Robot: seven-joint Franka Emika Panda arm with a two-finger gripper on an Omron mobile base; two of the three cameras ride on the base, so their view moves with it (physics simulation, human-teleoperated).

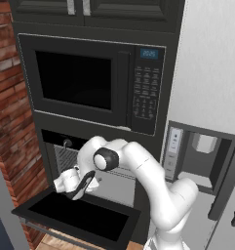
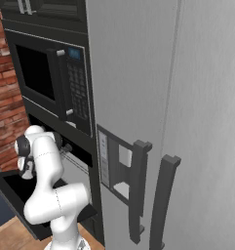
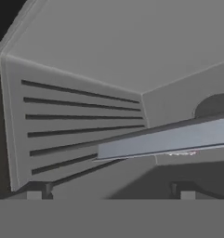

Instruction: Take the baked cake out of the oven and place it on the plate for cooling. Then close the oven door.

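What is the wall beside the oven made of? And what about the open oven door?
The wall looks like rough red brick: reddish blocks with pale mortar lines between them. The oven door, dropped open, looks like black metal framing a dark, smooth panel, probably glass, though the rendering leaves that uncertain.

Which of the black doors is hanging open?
The oven door, the low one below the arm, is dropped flat. The black microwave's door above it is shut.
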